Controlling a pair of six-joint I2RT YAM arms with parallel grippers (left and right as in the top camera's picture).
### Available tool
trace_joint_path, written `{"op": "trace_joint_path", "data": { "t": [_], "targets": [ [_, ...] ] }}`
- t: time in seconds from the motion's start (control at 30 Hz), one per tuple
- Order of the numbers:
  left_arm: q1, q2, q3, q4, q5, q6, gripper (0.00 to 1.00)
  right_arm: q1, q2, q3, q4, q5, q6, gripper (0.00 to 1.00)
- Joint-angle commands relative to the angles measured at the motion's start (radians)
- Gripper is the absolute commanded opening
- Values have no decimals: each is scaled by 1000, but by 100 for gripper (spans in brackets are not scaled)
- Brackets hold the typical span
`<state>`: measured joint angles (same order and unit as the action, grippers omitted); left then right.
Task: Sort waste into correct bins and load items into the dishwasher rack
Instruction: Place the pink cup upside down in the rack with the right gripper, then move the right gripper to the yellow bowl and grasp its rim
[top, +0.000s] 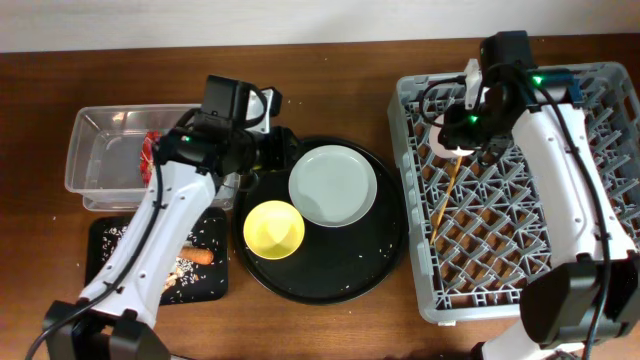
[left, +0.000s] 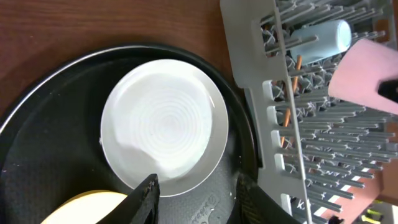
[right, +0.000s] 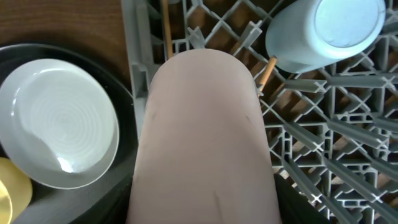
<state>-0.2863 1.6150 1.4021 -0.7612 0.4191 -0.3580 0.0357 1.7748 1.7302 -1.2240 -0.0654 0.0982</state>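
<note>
The right gripper (top: 466, 124) clasps the pale pink cup (right: 205, 137) over the dishwasher rack (top: 600, 200), near the light blue cup (right: 326, 31) — likely to seat it on pegs. The left gripper (left: 198, 198) hangs spread above the plate (left: 161, 124) — apparently next.

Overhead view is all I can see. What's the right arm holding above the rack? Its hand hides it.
Observer: A pink cup; the right wrist camera shows it.
Operator: Is anything loaded already?
Observer: Yes, a blue cup sits upside down in the rack.
Operator: And the other arm?
Observer: The left gripper is open by the rim of the plate, gripping nothing.
</note>
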Motion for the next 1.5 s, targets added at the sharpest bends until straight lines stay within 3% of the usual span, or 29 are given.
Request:
{"op": "trace_joint_path", "data": {
  "t": [0.0, 0.37, 0.6, 0.73, 0.8, 0.93, 1.13, 1.23, 1.43, 1.47],
  "targets": [
    [-23, 3, -11, -11, -50, 20, 39, 5, 55, 5, 10, 39, 16, 36],
    [-23, 3, -11, -26, -95, 20, 39, 37, 147, 0, 53, -5, 15, 38],
    [-23, 3, -11, -26, -132, 20, 41, 37, 147, -8, 47, -5, 14, 86],
    [-23, 2, -11, -29, -145, 51, 41, 36, 147, -8, 46, -5, 11, 87],
    [-23, 2, -11, -74, -221, 50, 41, 36, 146, -8, 39, -5, 11, 88],
    [-23, 2, -11, -245, -512, 30, 41, 48, 104, 35, -15, -104, 10, 83],
    [-6, -26, 0, -271, -551, 31, 40, 295, 16, 76, -119, -111, 11, 82],
    [104, -127, 36, -284, -533, 31, 40, 458, 18, 26, -74, -111, 87, 82],
    [516, -315, 39, -303, -528, 11, 41, 732, 51, -211, 226, -108, 155, 82],
    [565, -315, 39, -319, -520, 11, 48, 759, 58, -251, 284, -107, 154, 82]
  ]
}}
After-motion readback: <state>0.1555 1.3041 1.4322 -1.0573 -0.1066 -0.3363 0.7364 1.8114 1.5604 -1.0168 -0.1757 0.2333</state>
